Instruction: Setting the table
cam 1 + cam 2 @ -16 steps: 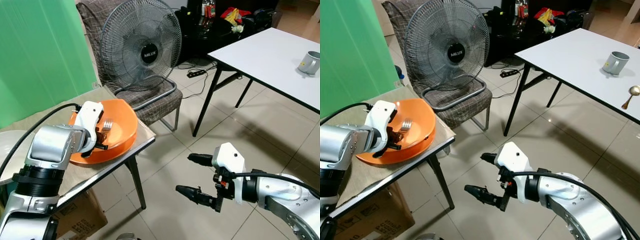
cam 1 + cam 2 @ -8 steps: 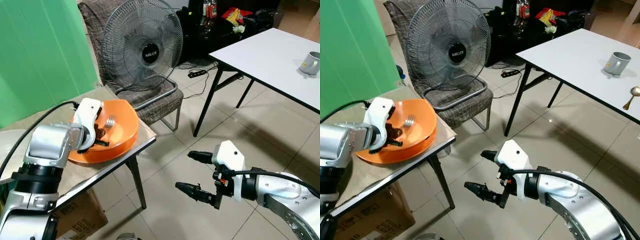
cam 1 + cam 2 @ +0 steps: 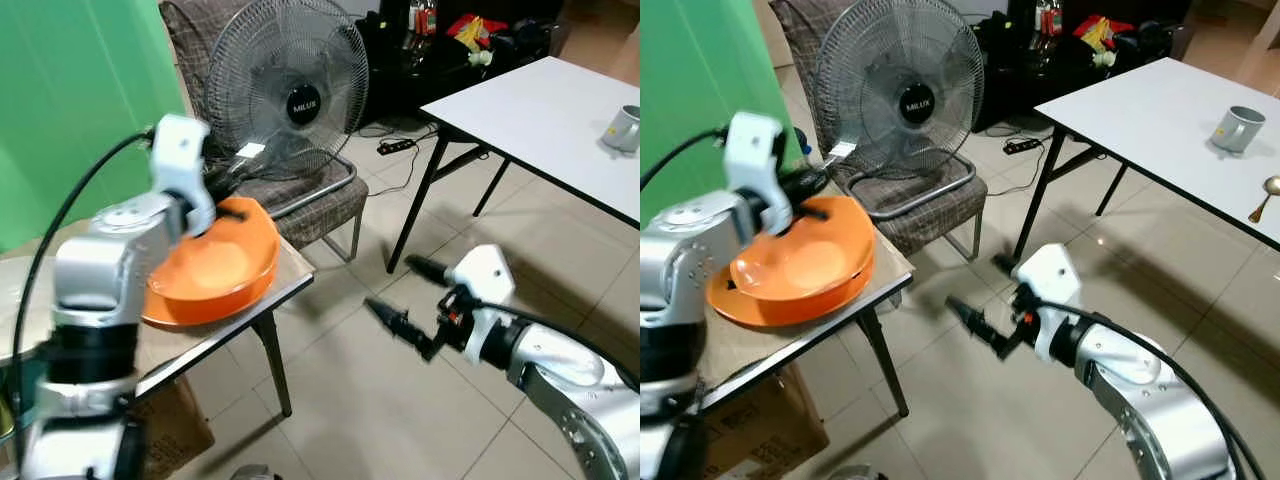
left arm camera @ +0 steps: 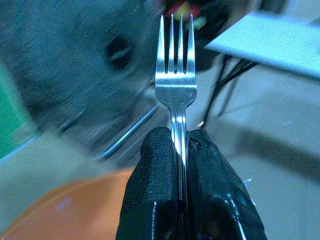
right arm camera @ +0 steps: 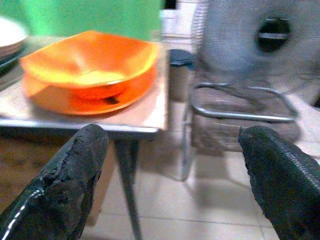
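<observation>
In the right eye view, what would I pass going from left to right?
Left end effector holding a fork → orange bowl → fan → right end effector → white table → grey mug → spoon.

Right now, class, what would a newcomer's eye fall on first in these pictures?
The orange bowl on the small table's corner stands out. The left end effector, raised by the bowl's rim, is shut on a steel fork. The right end effector is open above the tiled floor, and a grey pedestal fan sits on the chair behind.
</observation>
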